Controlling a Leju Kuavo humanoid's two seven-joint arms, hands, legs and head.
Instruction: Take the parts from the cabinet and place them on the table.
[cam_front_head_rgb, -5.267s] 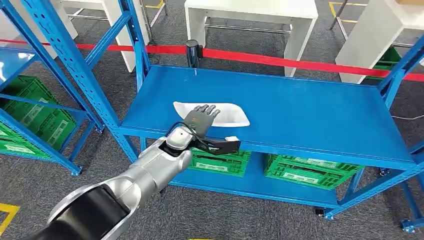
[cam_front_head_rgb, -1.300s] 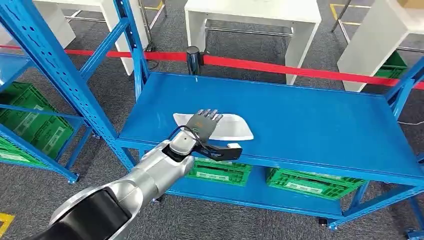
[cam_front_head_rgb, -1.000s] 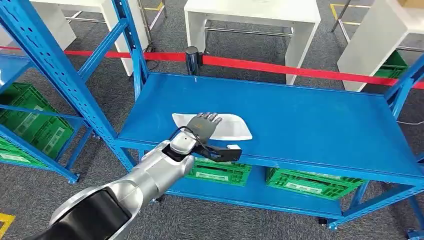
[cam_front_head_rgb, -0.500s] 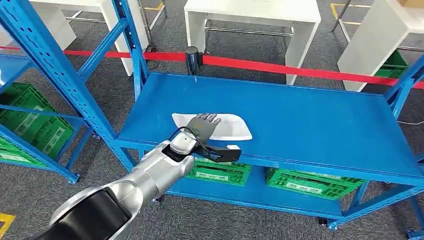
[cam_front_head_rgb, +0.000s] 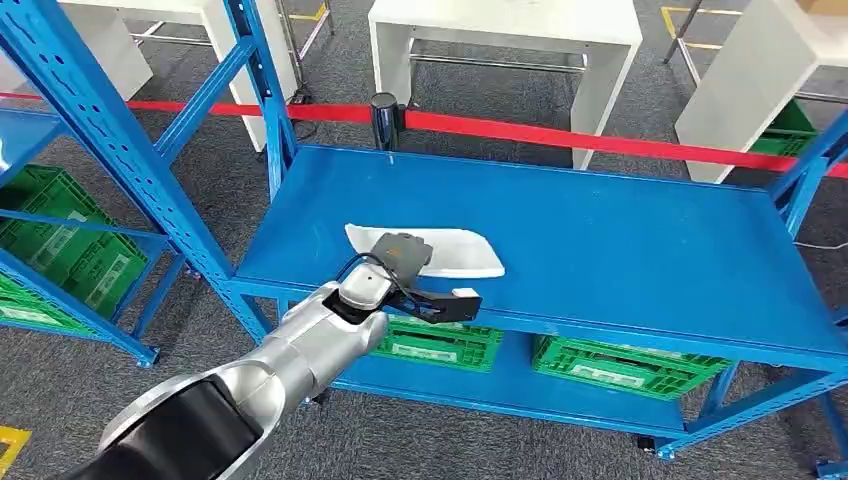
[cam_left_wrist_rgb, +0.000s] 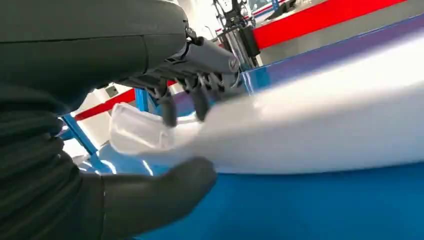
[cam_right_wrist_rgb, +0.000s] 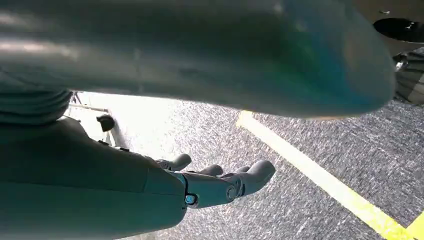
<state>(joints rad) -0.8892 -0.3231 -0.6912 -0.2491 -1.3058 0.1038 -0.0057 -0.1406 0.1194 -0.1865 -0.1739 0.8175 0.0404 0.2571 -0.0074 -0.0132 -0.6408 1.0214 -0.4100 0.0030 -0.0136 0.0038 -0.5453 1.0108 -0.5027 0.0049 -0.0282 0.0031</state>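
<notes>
A long, flat white part (cam_front_head_rgb: 458, 252) lies on the blue shelf top (cam_front_head_rgb: 620, 230) near its front left edge. My left hand (cam_front_head_rgb: 401, 251) sits on the part's left half, fingers curled down over it. In the left wrist view the dark fingers (cam_left_wrist_rgb: 192, 95) press on the white part (cam_left_wrist_rgb: 325, 125) from above, and the thumb (cam_left_wrist_rgb: 155, 200) lies against its near edge, so the hand grips it. My right hand (cam_right_wrist_rgb: 220, 182) hangs over the grey floor with its fingers apart, holding nothing.
Green crates (cam_front_head_rgb: 615, 365) stand on the lower shelf under the top. A blue rack upright (cam_front_head_rgb: 120, 150) rises at the left with more green crates (cam_front_head_rgb: 60, 240) behind it. A red barrier tape (cam_front_head_rgb: 600, 140) and white tables (cam_front_head_rgb: 500, 25) lie beyond.
My left hand's fingers, stretched flat across the part a second ago, have curled down onto it. The part and the arm have stayed in place.
</notes>
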